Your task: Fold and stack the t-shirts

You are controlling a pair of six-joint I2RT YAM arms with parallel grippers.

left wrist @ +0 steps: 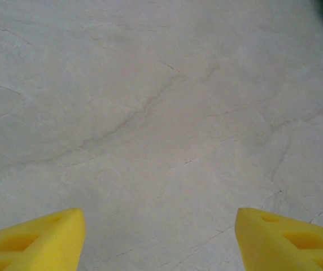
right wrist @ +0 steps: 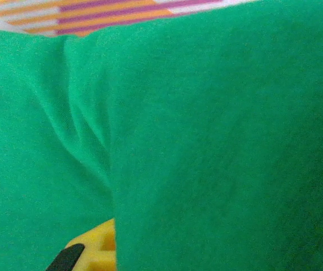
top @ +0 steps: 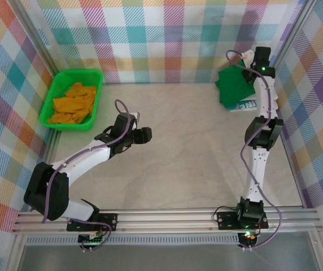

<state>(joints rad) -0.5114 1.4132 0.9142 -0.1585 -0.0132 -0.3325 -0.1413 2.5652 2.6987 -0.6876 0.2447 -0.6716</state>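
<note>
At 1 o'clock on the table (top: pixel 190 147), close against the checked wall (top: pixel 167 39): dark green t-shirt (top: pixel 234 86), pinched in the tightly closed right gripper (top: pixel 251 69), cloth draped over one yellow finger (right wrist: pixel 96 245) in the wrist view. Under its 5 o'clock edge, a whitish t-shirt with teal (top: pixel 247 105), mostly covered. At 10 o'clock, orange t-shirt (top: pixel 74 103) crumpled inside the green basket (top: pixel 79 72). Mid-table, left gripper (top: pixel 144 134), spread wide, holding nothing, pale tabletop beneath.

Dark green t-shirt (right wrist: pixel 206 141) — matt, soft cloth (creased); table (left wrist: pixel 150 113) smooth, marble-veined; basket (top: pixel 52 99) smooth plastic.
</note>
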